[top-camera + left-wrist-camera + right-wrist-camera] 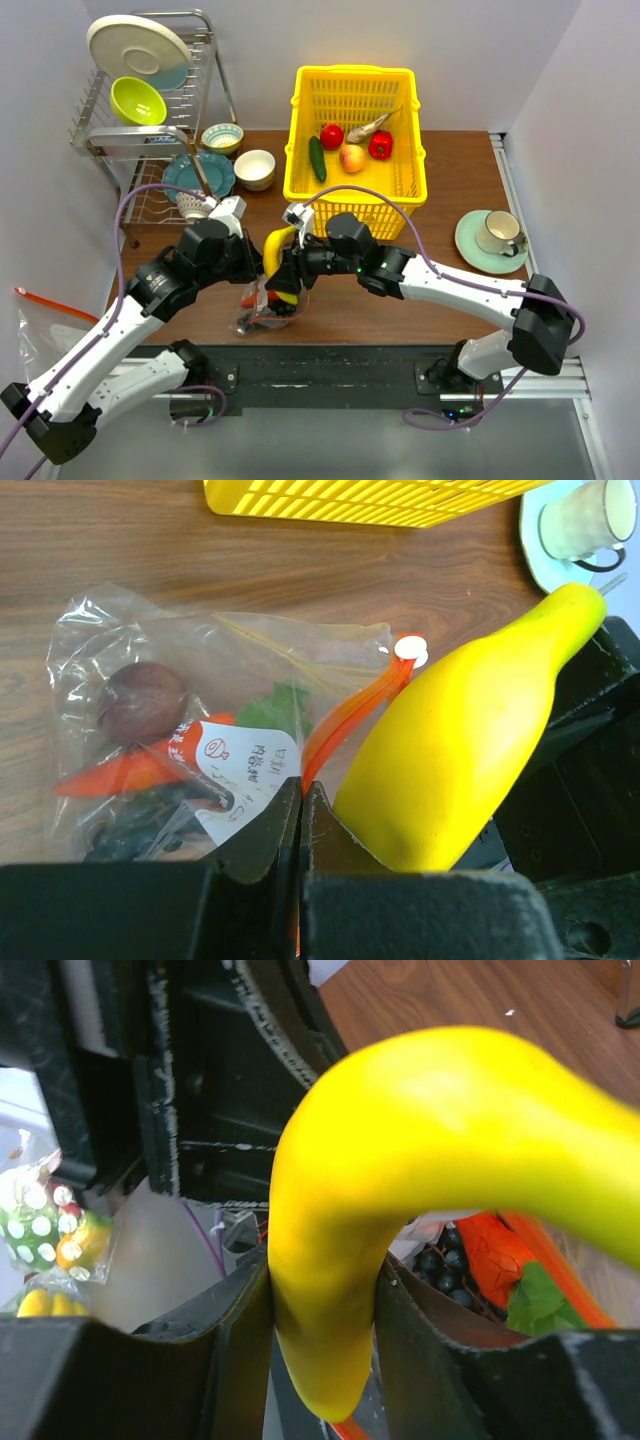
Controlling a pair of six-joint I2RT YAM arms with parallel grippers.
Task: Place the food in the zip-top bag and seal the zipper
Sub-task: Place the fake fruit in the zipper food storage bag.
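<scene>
Right claw [320, 1310] clamps smooth curved banana [450, 1130]; left claw [301, 792] pinches crinkly clear zip-top bag [150, 630]

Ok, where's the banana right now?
Top view: the banana is mid-table in the right claw, at the zip-top bag, just nearside of the yellow basket.

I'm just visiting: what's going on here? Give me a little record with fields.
Left fingers: shut on the zip-top bag's edge by the zipper
Right fingers: holding a yellow banana beside the zipper
In bag: grapes, other pieces
Yellow basket: cucumber, apple, peach, red pepper
</scene>
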